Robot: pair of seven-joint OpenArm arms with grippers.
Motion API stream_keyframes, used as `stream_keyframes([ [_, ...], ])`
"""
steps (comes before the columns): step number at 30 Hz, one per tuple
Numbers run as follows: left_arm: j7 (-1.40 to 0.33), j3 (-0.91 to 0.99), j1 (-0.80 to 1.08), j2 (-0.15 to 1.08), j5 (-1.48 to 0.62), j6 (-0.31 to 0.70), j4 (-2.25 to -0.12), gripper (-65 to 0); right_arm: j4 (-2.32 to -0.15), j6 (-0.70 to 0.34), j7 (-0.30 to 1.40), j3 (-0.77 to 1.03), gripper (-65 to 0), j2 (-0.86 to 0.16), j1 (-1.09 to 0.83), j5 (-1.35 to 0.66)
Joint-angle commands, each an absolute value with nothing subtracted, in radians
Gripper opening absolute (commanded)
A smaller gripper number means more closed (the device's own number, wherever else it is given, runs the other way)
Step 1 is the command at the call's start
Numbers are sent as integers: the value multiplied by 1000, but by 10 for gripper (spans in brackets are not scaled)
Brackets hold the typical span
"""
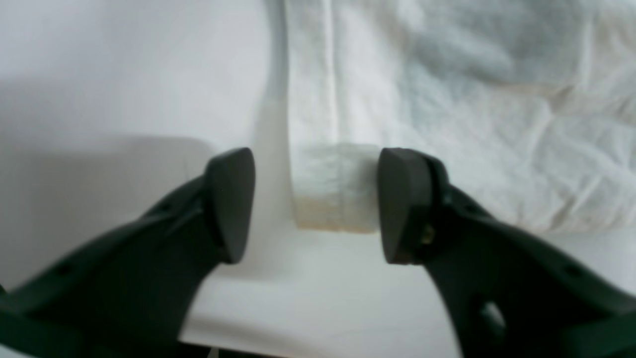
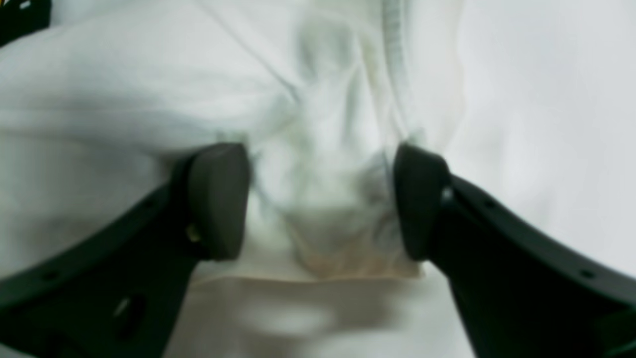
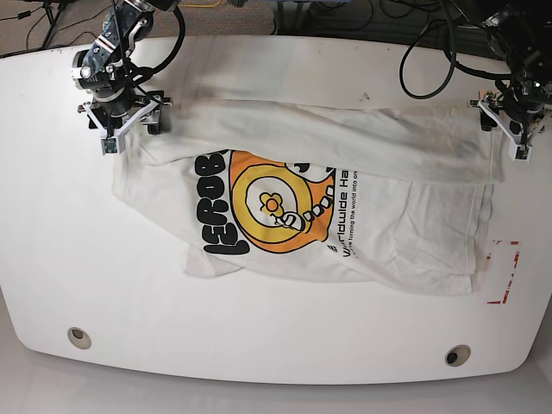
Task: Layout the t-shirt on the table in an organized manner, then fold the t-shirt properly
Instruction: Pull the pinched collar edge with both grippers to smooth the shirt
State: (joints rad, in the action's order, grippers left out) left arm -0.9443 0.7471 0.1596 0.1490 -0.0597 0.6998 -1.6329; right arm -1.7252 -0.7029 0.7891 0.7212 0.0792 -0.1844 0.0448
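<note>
- While the t-shirt [image 3: 379, 216] lies spread across the middle of the white desk [image 3: 52, 259], its far edge is folded over into a long band running between the two tools.
- Printed side up, the orange-and-yellow round graphic [image 3: 276, 207] and the black lettering [image 3: 220, 203] show below that band.
- At the base view's right, the left tool [image 1: 315, 206] sits at the shirt's far corner; its jaws stand apart, and a folded hem corner of the cloth lies between the fingertips, touching the right one, with bare desk in front of the other.
- At the base view's left, the right tool [image 2: 320, 201] sits at the other end of the band; its jaws are also apart, straddling a bunched ridge of white cloth that neither pad visibly pinches.
- Near the shirt's lower corner, a red tape rectangle [image 3: 504, 272] marks the desk.
- Two round grommet holes [image 3: 78, 336] lie near the desk's front edge, well apart from the shirt.
</note>
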Motion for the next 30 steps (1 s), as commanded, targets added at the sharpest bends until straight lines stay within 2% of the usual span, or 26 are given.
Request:
stream_keyframes([
  [1,-929,739,153,157,-64,698,-1638,-424,-1732,-698,809,725,-319,64,-186,62],
  [2,-929,722,153,159,-64,698,-1630,-471,-1732,-698,809,725,-342,64,-186,62],
  [5,-929,685,156,163,-64,698,-1618,-546,-1732,-698,809,725,-398,62,-186,62],
  [9,-932,673,162,159,-64,698,-1623,-550,-1733,-698,812,725,-455,41,-186,62],
  [16,-934,674,220,160,-65,698,-1623,-551,-1753,-698,814,725,-599,25,-228,65],
  [30,-934,742,414,177,-64,698,-1730,-553,-1856,-698,816,725,-609,15,-407,62],
])
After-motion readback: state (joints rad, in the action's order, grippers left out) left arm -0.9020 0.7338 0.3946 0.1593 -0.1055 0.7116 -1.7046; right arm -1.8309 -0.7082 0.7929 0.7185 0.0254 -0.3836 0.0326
